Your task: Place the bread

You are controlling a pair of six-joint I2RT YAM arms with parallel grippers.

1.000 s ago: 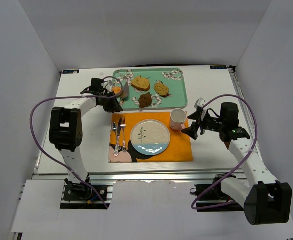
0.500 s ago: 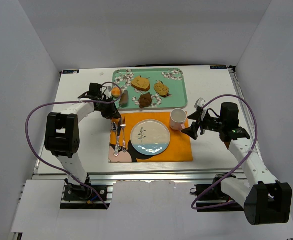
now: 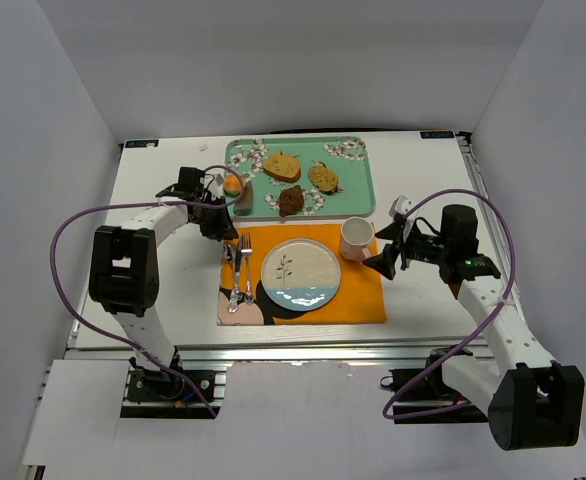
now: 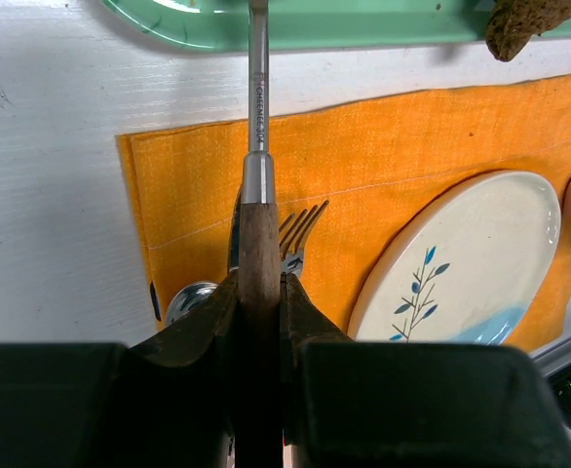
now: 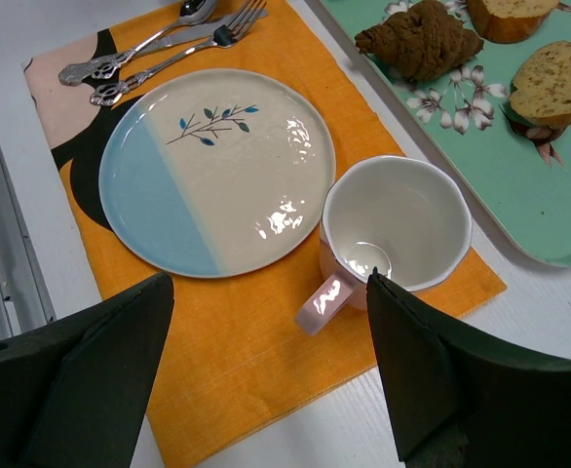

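Progress, overhead view: bread (image 3: 232, 185) is sitting on the green tray beside the blade of a spatula (image 3: 241, 197), beyond the plate (image 3: 300, 273) and off its far-left side. The left gripper (image 3: 223, 215) is carrying that spatula. The plate is lying bare, so the lift, the transfer and set-down, presumably onto the plate, are not yet done. The right gripper (image 3: 383, 262) is hovering to the right of the plate, beside the cup (image 3: 357, 238), holding nothing.

Left wrist view: the jaws are clenching the spatula (image 4: 258, 244) by its wooden handle, and the metal shaft is running away from the plate (image 4: 461, 263). The blade and the bread are cut off by the top edge. The fork (image 4: 297, 234) is partly hidden behind the handle.

Right wrist view: the right gripper (image 5: 266, 283) is standing released, with the fingers (image 5: 81, 370) spread on either side of the plate (image 5: 217, 166) and the cup (image 5: 393, 229). The bread is out of frame here.
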